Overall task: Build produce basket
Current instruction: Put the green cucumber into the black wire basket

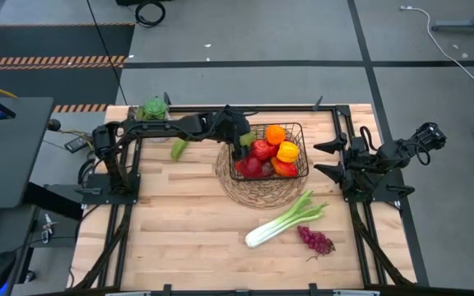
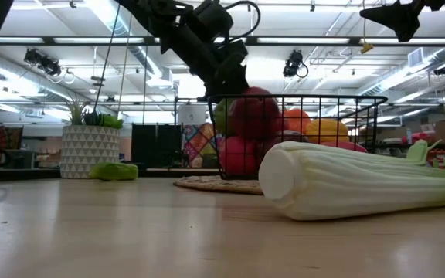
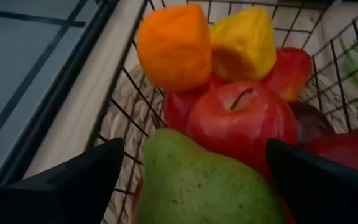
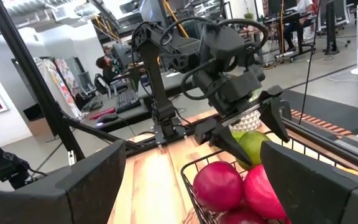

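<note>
The black wire basket (image 1: pixel 306 153) stands on a round woven mat (image 1: pixel 257 191) and holds red apples (image 3: pixel 241 118), an orange pepper (image 3: pixel 174 45) and a yellow one (image 3: pixel 244 42). My left gripper (image 3: pixel 194 149) hangs open over the basket's left end, slanting down. A green pear (image 3: pixel 204 183) lies between its fingers, on top of the apples, with a gap showing beside one finger. My right gripper (image 1: pixel 327 158) waits open at the table's right edge. Celery (image 1: pixel 282 220), purple grapes (image 1: pixel 315 240) and a long green vegetable (image 1: pixel 178 149) lie on the table.
A potted plant (image 1: pixel 153 108) stands at the far left corner, behind the loose green vegetable. The celery lies just in front of the mat, the grapes to its right. Bare wood stretches across the near left part of the table (image 1: pixel 171 238).
</note>
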Available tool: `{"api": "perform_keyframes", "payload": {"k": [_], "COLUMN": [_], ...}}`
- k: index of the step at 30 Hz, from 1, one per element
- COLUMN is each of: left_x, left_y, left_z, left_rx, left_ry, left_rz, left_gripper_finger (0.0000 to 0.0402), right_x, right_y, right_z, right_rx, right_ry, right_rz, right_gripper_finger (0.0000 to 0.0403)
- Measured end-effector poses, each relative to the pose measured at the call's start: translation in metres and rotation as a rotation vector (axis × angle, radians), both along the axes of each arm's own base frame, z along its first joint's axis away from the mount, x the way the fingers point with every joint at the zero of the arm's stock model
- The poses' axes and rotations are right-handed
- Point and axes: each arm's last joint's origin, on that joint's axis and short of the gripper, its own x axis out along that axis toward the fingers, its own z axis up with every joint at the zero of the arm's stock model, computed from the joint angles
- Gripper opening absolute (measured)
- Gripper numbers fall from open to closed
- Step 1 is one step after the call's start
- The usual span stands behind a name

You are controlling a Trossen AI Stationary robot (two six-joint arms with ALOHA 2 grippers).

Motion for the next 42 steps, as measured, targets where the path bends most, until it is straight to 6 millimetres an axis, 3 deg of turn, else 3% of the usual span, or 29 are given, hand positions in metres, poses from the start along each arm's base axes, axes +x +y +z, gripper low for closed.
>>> {"api": "perform_keyframes", "payload": {"k": [4, 10, 14, 17, 23, 28, 37, 42], "left_x": [-0.003, -0.016, -0.034, -0.051, -0.086, -0.106, -0.142, -0.150], "left_y": [0.000, -0.004, -0.007, -0.007, 0.001, 0.010, 0.030, 0.032], "left_z": [0.006, 0.037, 0.060, 0.065, 0.046, 0.017, -0.040, -0.054], "left_rx": [0.020, 0.059, 0.079, 0.055, -0.082, -0.182, -0.207, -0.219], "left_ry": [-0.002, -0.078, -0.085, 0.000, 0.325, 0.457, 0.590, 0.600], "left_rz": [0.021, 0.017, 0.011, 0.022, 0.100, 0.271, 0.515, 0.540], "left_gripper_finger": [0.0400, 0.0400, 0.0400, 0.0400, 0.0400, 0.0400, 0.0400, 0.0400], "right_x": [0.000, 0.000, 0.000, 0.000, 0.000, 0.000, 0.000, 0.000], "right_y": [0.000, 0.000, 0.000, 0.000, 0.000, 0.000, 0.000, 0.000], "right_z": [0.000, 0.001, 0.001, 0.001, 0.001, 0.001, 0.005, 0.007], "right_rx": [0.000, 0.003, 0.003, 0.003, 0.003, 0.003, 0.026, 0.037], "right_ry": [-0.001, -0.006, -0.007, -0.006, -0.006, -0.007, -0.050, -0.070], "right_rz": [0.002, 0.003, 0.003, 0.003, 0.003, 0.003, 0.003, 0.003], "right_gripper_finger": [0.0376, 0.0376, 0.0376, 0.0376, 0.0376, 0.0376, 0.0376, 0.0376]}}
